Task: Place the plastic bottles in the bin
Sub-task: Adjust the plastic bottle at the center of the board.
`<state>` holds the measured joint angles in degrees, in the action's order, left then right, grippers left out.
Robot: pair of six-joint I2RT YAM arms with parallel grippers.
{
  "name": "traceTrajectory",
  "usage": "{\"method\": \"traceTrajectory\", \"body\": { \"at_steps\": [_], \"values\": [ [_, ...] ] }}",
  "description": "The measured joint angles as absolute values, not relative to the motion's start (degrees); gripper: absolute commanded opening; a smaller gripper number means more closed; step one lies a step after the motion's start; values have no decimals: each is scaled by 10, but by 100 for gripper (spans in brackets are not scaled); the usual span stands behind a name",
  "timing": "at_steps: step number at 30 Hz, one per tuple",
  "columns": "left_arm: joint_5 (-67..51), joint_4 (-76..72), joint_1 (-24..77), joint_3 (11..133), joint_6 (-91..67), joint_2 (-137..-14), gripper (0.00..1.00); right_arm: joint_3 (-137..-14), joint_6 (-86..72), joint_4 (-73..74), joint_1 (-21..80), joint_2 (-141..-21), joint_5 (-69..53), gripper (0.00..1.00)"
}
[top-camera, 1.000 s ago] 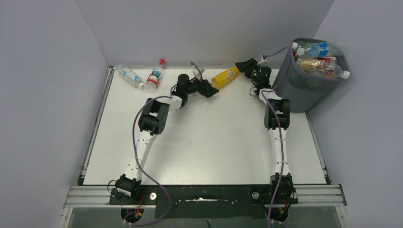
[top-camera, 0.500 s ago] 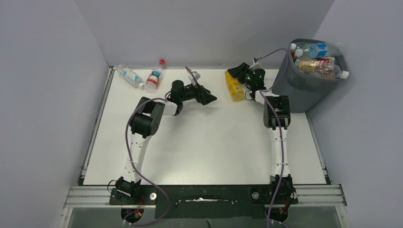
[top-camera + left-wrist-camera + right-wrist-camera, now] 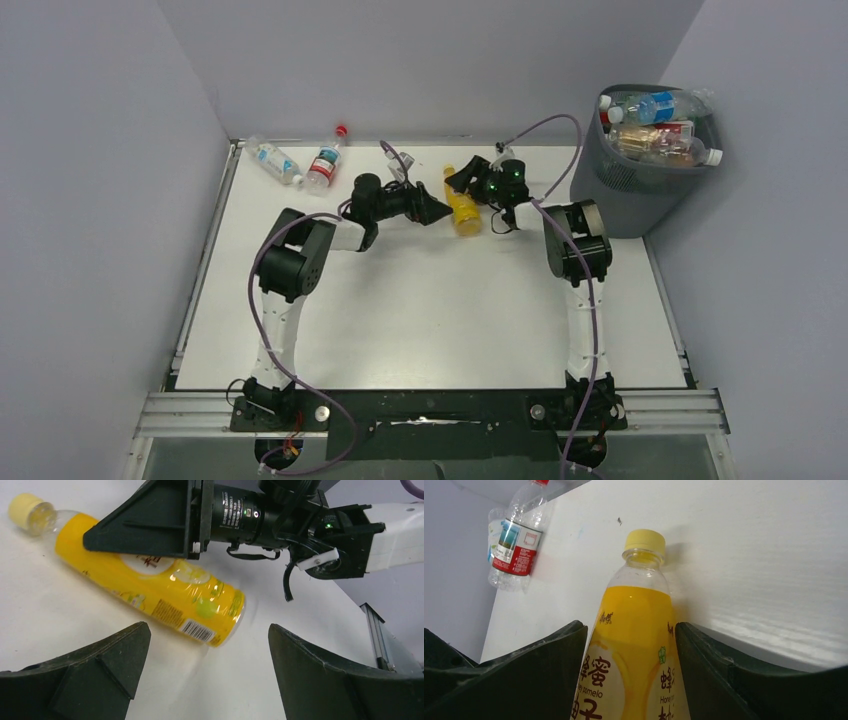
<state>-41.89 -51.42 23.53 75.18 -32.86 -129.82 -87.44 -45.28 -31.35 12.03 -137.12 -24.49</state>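
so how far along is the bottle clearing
Done: the bin is packed to the rim with bottles. In hand: the right tool straddles the yellow bottle lying on the table, grip unclear; the left tool sits open beside it. Left: that one plus the blue-label bottle and the red-cap bottle at the far left corner.

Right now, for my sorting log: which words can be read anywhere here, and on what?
"蜂蜜": label of the yellow bottle.
"pomelo": same label, just below.
"Hone", cut off: same label, right side.
Digits under its barcode: too small.
Print on the red-labelled bottle: blurred, unreadable.
Labels of the bottles in the bin: too small.
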Motion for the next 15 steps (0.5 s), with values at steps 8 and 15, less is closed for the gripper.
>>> {"method": "traceTrajectory", "body": {
  "at_steps": [8, 15],
  "values": [
    [-351, -455, 254, 685, -327, -1231, 90, -820, -454, -246, 173, -1310, -198, 66],
    [-309, -394, 267, 679, -331, -1220, 90, -789, -449, -165, 187, -1259, -166, 73]
  ]
}}
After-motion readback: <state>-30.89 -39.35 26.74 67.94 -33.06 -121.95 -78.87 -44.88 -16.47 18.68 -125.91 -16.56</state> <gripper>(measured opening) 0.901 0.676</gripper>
